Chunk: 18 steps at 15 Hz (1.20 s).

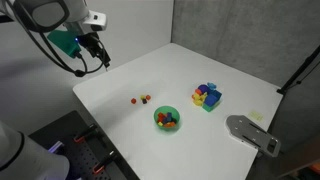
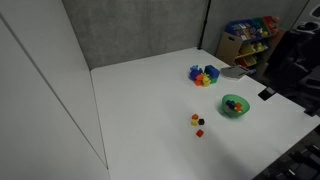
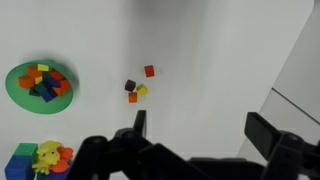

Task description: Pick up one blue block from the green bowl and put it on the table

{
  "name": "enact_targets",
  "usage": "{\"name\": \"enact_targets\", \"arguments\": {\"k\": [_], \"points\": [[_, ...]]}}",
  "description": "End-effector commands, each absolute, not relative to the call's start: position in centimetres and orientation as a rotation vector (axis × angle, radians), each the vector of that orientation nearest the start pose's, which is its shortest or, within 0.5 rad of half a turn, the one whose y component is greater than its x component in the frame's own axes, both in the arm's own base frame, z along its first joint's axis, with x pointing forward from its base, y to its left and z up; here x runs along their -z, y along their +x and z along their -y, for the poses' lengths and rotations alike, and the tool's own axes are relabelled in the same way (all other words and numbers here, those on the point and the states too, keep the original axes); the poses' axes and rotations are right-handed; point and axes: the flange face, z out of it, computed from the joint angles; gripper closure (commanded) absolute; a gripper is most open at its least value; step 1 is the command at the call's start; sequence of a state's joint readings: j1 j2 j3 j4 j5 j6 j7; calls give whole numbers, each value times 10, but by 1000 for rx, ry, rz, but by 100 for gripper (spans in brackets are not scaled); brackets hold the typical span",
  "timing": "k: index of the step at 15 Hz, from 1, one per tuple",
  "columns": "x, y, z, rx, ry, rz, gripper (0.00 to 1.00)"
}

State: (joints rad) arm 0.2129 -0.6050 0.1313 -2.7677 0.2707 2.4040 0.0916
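The gripper (image 3: 198,122) is released: in the wrist view its two dark fingers (image 3: 140,124) stand wide apart at 6 o'clock, with only the bare white surface (image 3: 200,50) between them, and nothing is held. In an exterior view the gripper (image 1: 93,50) hangs in the air at 10 o'clock, off past the corner of the surface (image 1: 200,70) and well apart from everything on it.

The green bowl (image 3: 40,85) sits at 9 o'clock in the wrist view, filled with a heap of small coloured cubes. A blue block (image 3: 44,91) lies among them, near the middle of the heap and touching its neighbours. Both exterior views show the bowl (image 1: 167,118) (image 2: 235,105) upright near an edge of the surface, and some of its blocks can be told apart there.

A little cluster of loose blocks lies between the bowl and the gripper's reach: a red block (image 3: 149,71), with a yellow block (image 3: 141,91) just beside darker ones. The heap of toy blocks, at 7 o'clock in the wrist view, has more coloured pieces and stands near the bowl without touching it.
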Motion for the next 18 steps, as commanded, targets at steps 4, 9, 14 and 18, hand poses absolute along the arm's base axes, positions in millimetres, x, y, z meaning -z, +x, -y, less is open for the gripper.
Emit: {"name": "enact_targets", "arguments": {"k": [4, 9, 14, 18], "points": [[-410, 343, -122, 310, -2947, 88, 0], [-404, 359, -122, 229, -2956, 76, 0], [-393, 391, -108, 168, -2982, 12, 0], [-371, 424, -88, 83, -3028, -28, 0]]}}
